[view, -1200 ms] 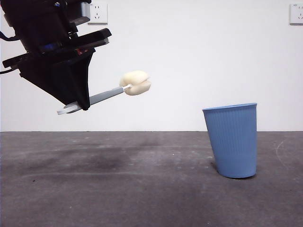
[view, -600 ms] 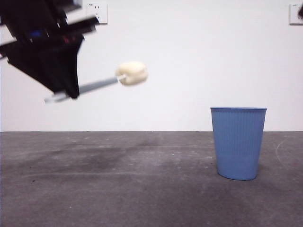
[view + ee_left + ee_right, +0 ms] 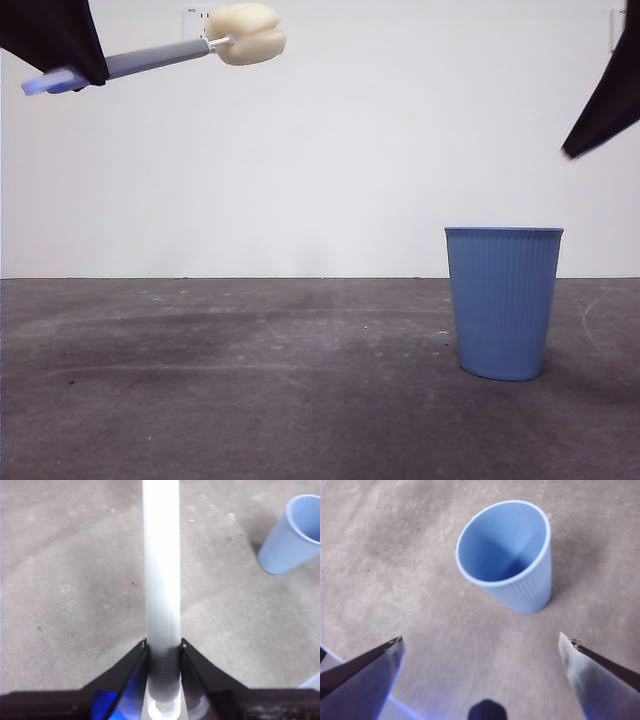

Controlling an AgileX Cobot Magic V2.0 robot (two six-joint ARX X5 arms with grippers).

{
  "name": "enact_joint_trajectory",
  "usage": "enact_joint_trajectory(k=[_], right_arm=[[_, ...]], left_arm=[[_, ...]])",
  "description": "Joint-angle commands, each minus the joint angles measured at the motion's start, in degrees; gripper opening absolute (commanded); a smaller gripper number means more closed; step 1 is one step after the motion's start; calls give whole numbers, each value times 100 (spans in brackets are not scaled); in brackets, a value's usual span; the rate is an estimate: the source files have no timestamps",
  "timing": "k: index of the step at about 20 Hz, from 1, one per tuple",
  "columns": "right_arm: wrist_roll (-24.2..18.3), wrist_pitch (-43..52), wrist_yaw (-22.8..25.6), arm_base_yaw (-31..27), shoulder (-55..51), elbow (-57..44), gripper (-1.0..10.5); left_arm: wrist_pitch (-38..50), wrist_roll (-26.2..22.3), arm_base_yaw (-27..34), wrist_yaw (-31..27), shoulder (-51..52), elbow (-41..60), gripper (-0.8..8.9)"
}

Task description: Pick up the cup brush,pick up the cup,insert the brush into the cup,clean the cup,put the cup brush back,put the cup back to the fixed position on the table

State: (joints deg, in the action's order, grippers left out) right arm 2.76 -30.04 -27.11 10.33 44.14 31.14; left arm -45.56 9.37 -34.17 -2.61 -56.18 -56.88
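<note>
Above table [image 3: 250, 400]: left fingers [image 3: 162, 652] clamp cup brush [image 3: 160, 55]; right fingers [image 3: 570, 672] spread over cup [image 3: 507, 555].

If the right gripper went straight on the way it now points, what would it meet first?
Most likely the cup: the right gripper, jaws wide open, points at it, nothing between, though depth is unclear.

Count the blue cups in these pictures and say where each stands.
1. The blue cup stands upright on the table, below the open right gripper; nothing shown could hide another.

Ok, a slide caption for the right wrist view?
Open right pincer poised above the upright, empty blue cup on the grey table.
</note>
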Motion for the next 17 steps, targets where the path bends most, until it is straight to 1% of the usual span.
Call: enact_joint_trajectory(k=[1,5,7,10,11,17], right_arm=[[50,238,33,116,157,-232,626],[61,400,466,295,216,-264,622],[44,590,492,380,247,-352,621],[236,1224,535,516,389,-737,621],[234,1377,675,557,402,-800,601],[-28,1886,981,813,621,-920,595]], left_arm=[[-48,-164,13,2,46,44,-8],[24,-219,13,9,48,44,-8],[90,-219,13,13,48,44,-9],[72,-321,13,101,48,44,-8],[52,-328,13,122,48,44,-8],[50,-358,13,127,48,44,-8]])
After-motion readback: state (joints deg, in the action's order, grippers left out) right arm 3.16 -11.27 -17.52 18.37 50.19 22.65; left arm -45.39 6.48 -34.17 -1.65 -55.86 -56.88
